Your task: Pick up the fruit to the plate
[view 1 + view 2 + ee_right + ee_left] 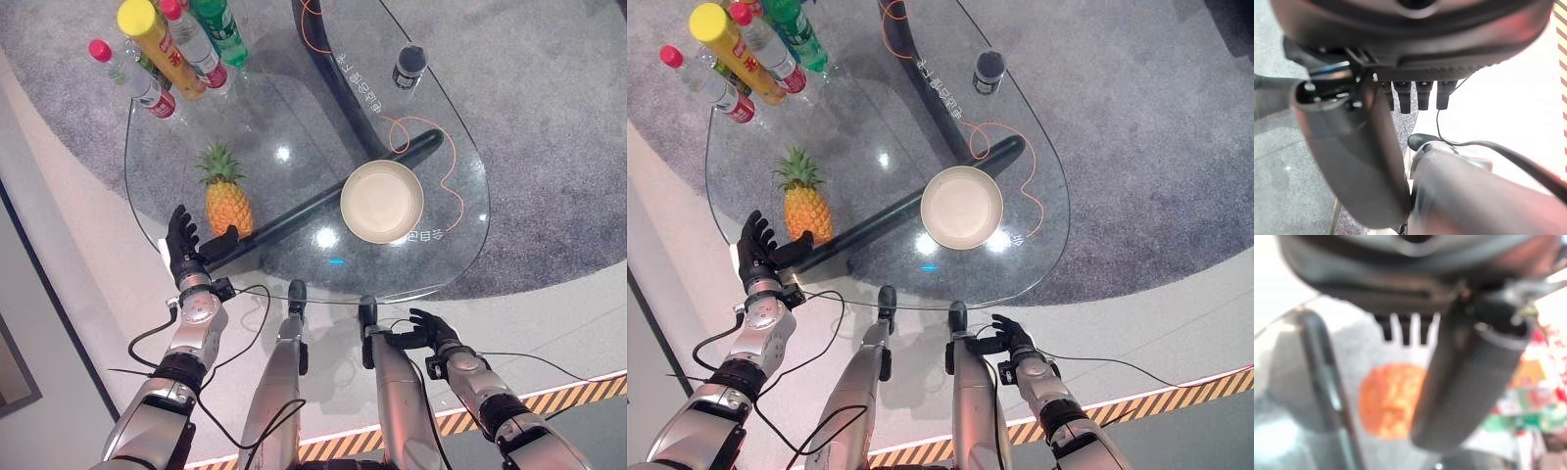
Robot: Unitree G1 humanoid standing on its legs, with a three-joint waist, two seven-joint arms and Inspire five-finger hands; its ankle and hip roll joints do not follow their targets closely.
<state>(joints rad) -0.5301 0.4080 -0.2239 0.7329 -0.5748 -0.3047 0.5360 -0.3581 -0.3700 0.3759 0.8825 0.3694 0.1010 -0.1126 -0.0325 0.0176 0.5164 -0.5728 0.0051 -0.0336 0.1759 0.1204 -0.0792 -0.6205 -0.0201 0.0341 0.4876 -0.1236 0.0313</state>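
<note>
1. The glass table (196,127) carried everything: a cluster of bottles (167,49) at the far left corner, a small dark jar (409,67) at the far right, and an orange cable (446,181) looping across the top towards the near right edge.
2. The plate (382,202), round, pale and bare, sat on the near right part of the glass, well apart from the fruit.
3. The pineapple (227,199) lay on its side on the near left part of the table, crown pointing away from the robot, not lifted and not gripped.
4. The left hand (184,245) was at the table's near left edge, just beside the pineapple's base, fingers straight and spread with the thumb reaching towards the fruit; it grasped nothing. In the left wrist view the fruit appeared as an orange blur past the thumb (1464,382).
5. The right hand (431,331) hung below the table's near edge, relaxed and empty.
6. Judgement: the step in hand was the approach to the pick, with nothing yet moved. The next move appeared to call for the left hand to advance and wrap round the pineapple's body, then lift it and carry it rightwards to the plate.
</note>
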